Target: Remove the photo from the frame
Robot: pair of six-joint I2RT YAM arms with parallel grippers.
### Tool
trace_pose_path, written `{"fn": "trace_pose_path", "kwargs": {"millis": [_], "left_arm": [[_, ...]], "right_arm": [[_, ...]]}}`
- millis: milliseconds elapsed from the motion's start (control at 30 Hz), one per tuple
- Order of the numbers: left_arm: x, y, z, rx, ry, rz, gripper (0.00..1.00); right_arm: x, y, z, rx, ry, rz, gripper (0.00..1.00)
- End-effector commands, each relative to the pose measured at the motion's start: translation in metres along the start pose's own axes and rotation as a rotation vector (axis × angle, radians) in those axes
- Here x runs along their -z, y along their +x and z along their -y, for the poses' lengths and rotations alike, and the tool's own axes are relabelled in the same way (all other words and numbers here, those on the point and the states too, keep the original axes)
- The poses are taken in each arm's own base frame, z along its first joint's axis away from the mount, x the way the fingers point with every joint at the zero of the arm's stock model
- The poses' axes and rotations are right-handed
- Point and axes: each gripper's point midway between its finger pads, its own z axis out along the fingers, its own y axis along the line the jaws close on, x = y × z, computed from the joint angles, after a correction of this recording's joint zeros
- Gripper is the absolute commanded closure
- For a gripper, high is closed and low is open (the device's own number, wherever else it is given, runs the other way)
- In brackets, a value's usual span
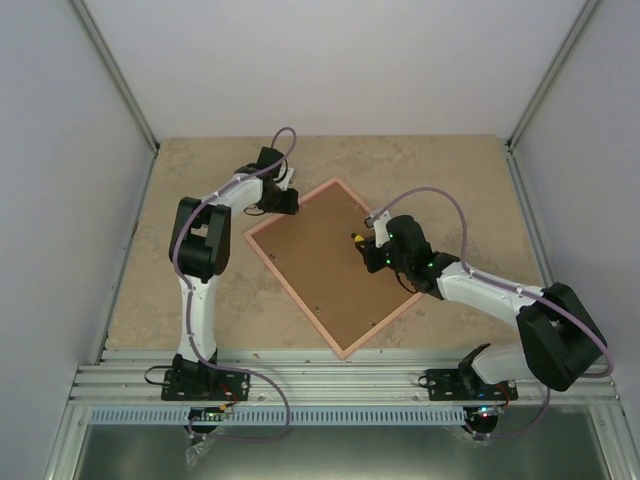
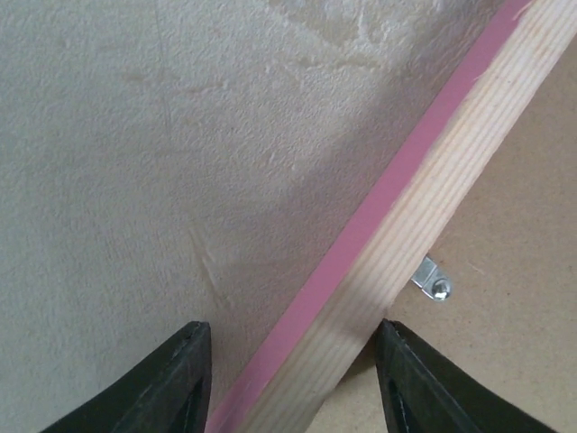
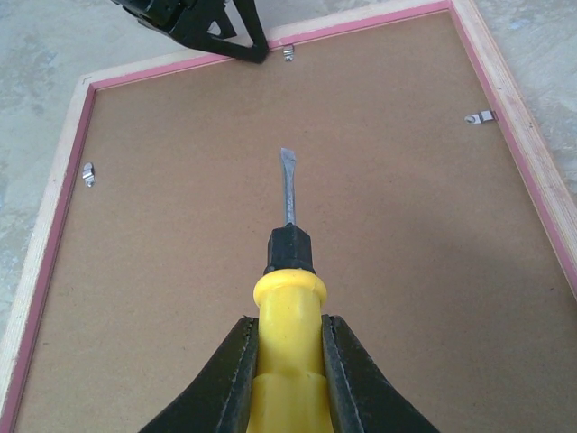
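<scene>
The pink frame (image 1: 293,296) lies face down on the table, its brown backing board (image 1: 320,265) up. The photo is hidden under the board. My left gripper (image 1: 283,200) is open at the frame's far left edge. In the left wrist view its jaws (image 2: 293,379) straddle the wood-and-pink rail (image 2: 424,198), one finger outside, one on the board side. My right gripper (image 3: 288,323) is shut on a yellow-handled flat screwdriver (image 3: 288,248), blade pointing over the board (image 3: 388,234) toward the far rail. It shows in the top view (image 1: 368,245) over the frame's right part.
Small metal clips hold the board at the rails: one left (image 3: 87,174), one right (image 3: 480,117), one far (image 3: 288,54) next to my left gripper (image 3: 212,27), also in the left wrist view (image 2: 433,278). White walls enclose the beige table (image 1: 200,170).
</scene>
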Motion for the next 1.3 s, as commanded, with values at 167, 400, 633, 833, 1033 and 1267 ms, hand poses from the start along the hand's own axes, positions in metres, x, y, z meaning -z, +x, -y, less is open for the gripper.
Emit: {"fn": "trace_pose_path", "kwargs": {"millis": [167,400,633,833,1033,1267], "left_arm": [[-0.005,0.031,-0.005,0.075,-0.021,-0.095,0.65],[0.008,0.054,-0.009,0.138,-0.053,-0.133,0.71],[0.018,0.088,-0.002,0.221,-0.023,-0.190,0.71],[0.023,0.119,0.001,0.307,-0.024,-0.232,0.73],[0.028,0.145,0.011,0.362,-0.028,-0.252,0.77],[0.040,0.159,0.035,0.365,0.017,-0.257,0.78]], "right_arm": [[-0.003,-0.012,-0.003,0.004,-0.014,0.027,1.00],[-0.004,-0.014,-0.005,-0.008,-0.027,0.033,1.00],[-0.007,-0.014,-0.010,-0.015,-0.055,0.027,1.00],[-0.012,-0.013,-0.017,-0.015,-0.087,0.009,1.00],[-0.021,-0.007,-0.029,-0.001,-0.133,-0.033,1.00],[-0.033,-0.002,-0.051,0.031,-0.206,-0.070,1.00]]}}
